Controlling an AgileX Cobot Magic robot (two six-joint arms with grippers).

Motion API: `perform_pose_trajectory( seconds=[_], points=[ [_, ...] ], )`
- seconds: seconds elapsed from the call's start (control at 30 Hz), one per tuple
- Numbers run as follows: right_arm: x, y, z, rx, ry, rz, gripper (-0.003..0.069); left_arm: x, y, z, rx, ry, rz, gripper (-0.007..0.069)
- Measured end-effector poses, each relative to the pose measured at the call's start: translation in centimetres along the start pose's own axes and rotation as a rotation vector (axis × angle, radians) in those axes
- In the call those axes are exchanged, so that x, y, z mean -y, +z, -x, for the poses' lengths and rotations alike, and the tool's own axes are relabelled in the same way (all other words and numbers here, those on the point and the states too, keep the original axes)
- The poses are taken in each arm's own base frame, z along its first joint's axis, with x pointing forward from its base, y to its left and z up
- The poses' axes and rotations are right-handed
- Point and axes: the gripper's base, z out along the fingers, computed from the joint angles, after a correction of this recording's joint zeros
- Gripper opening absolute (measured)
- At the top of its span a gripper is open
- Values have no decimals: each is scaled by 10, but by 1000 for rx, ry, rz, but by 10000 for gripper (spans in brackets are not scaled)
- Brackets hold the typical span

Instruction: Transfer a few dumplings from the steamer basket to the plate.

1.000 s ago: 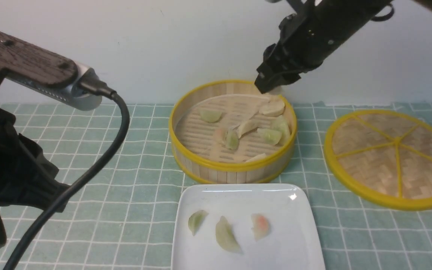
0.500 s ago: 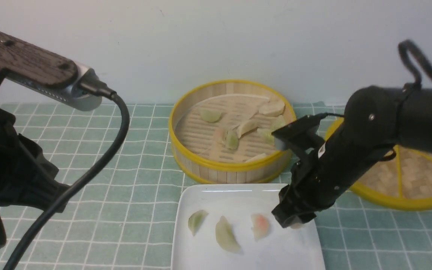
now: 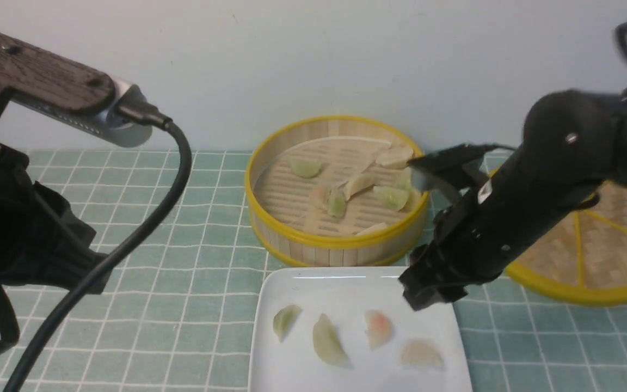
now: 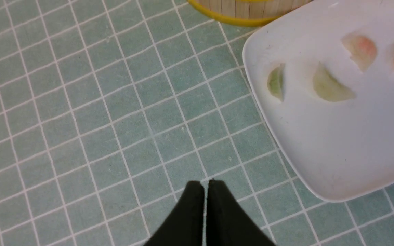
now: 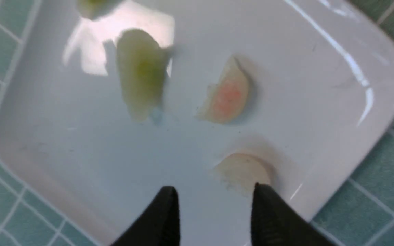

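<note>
The steamer basket (image 3: 337, 239) stands at the middle back with several dumplings (image 3: 360, 185) on its slatted floor. In front of it lies the white plate (image 3: 346, 286), holding several dumplings: a green one (image 3: 285, 321), a pale green one (image 3: 329, 340), a pink-tinged one (image 3: 377, 328) and a whitish one (image 3: 421, 354). My right gripper (image 3: 433, 296) hangs just above the plate's far right part, open and empty. The whitish dumpling (image 5: 243, 171) lies flat on the plate (image 5: 303, 85) just beyond the right fingertips (image 5: 260, 191). My left gripper (image 4: 205, 182) is shut over the cloth, left of the plate (image 4: 337, 153).
The flat woven lid (image 3: 607, 256) with yellow spokes lies right of the basket, partly hidden behind my right arm. A green checked cloth (image 3: 194, 261) covers the table. A pale wall rises close behind the basket. My left arm and its cable (image 3: 128, 239) fill the left side.
My right gripper came from the basket's far rim down to the plate, let go of the whitish dumpling there, and has lifted slightly. The left arm barely shifted.
</note>
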Motion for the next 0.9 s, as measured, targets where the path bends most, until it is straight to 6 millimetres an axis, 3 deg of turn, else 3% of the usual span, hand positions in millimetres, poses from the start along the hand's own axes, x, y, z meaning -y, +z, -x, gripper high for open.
perform_pose_trajectory(
  seconds=[0.1, 0.13, 0.2, 0.23, 0.27, 0.3, 0.4, 0.43, 0.47, 0.57, 0.67, 0.73, 0.9],
  points=[
    [-14, -68, -14, 191, -15, -53, 34, 2, 0, 4, 40, -6, -21, -6],
    [-14, -73, -16, 203, -16, -57, 29, 2, 0, 4, 43, -6, -22, -6],
    [-25, -131, -45, 436, -33, -116, -5, 4, 1, 7, 78, -11, -41, -6],
    [-25, -135, -48, 446, -35, -120, -6, 4, 1, 7, 81, -11, -42, -6],
    [-31, -164, -74, 596, -55, -152, -12, 5, 2, 8, 93, -14, -52, -6],
    [-33, -176, -91, 670, -67, -170, -13, 5, 2, 8, 102, -16, -57, -6],
    [-36, -190, -127, 805, -86, -195, -13, 6, 2, 10, 122, -18, -65, -6],
    [-37, -194, -157, 914, -91, -201, -13, 7, 1, 12, 143, -22, -75, -6],
    [-36, -193, -172, 961, -87, -200, -13, 7, 1, 13, 152, -22, -78, -6],
    [-34, -183, -226, 1175, -65, -179, -13, 8, 0, 16, 184, -26, -90, -6],
    [-28, -165, -260, 1290, -34, -179, -13, 9, 0, 17, 200, -27, -95, -6],
    [-23, -153, -269, 1313, 3, -174, -13, 9, 1, 18, 201, -27, -94, -6],
    [-16, -138, -266, 1270, 90, -166, -13, 10, 3, 11, 254, -26, -116, -6]
  ],
)
